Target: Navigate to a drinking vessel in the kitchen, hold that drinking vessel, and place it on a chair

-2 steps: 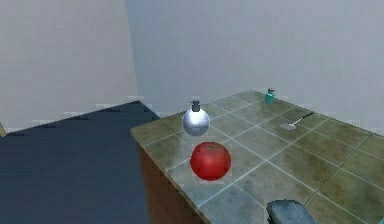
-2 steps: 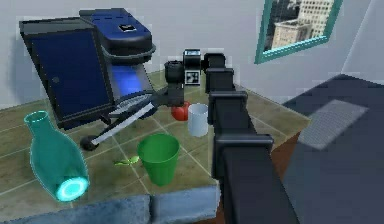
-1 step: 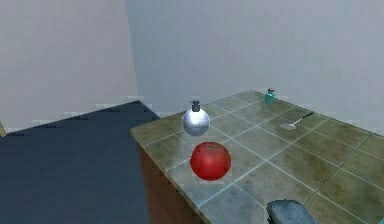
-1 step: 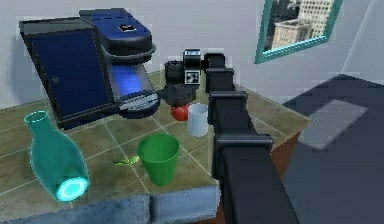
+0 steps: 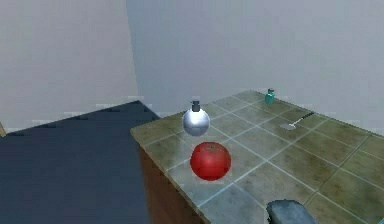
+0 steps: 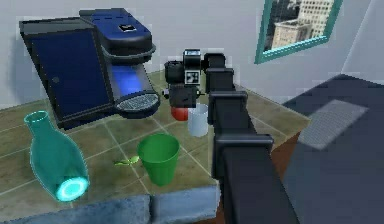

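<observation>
On the tiled counter (image 6: 120, 195) stands a green cup (image 6: 158, 158), near the counter's front. A pale, whitish cup (image 6: 198, 122) stands farther back, just left of the dark arm (image 6: 235, 140). The gripper (image 6: 184, 104) is at the arm's far end, below the two white marked squares (image 6: 190, 63), close to the pale cup and to a small red thing (image 6: 181, 114). With these things on the counter at its far end, I cannot tell whether the gripper holds anything, or whether it touches the cup.
A blue coffee machine (image 6: 95, 60) stands at the back left and a teal vase (image 6: 55, 155) at the front left. In the forward view the counter (image 5: 300, 160) carries a red ball-like thing (image 5: 210, 160), a silver round vessel (image 5: 196, 120), a small teal item (image 5: 269, 96) and a utensil (image 5: 300, 121). Dark floor (image 5: 70, 160) lies to the left.
</observation>
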Robot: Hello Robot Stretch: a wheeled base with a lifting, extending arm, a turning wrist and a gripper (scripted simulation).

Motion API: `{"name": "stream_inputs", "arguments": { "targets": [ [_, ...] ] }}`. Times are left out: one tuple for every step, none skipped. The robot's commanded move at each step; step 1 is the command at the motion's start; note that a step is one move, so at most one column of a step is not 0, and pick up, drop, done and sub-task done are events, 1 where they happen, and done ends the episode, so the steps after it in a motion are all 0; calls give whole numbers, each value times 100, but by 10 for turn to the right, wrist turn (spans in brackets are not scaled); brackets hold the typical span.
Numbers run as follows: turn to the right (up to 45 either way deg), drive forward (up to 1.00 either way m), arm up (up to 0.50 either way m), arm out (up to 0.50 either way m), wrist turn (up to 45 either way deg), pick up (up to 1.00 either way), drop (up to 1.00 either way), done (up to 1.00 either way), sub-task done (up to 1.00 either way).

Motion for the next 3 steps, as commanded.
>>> {"name": "stream_inputs", "arguments": {
  "targets": [
    [0,0,0,0,120,0,0,0,0],
    [0,0,-16,0,0,0,0,0,0],
    [0,0,0,0,0,100,0,0,0]
  ]
}}
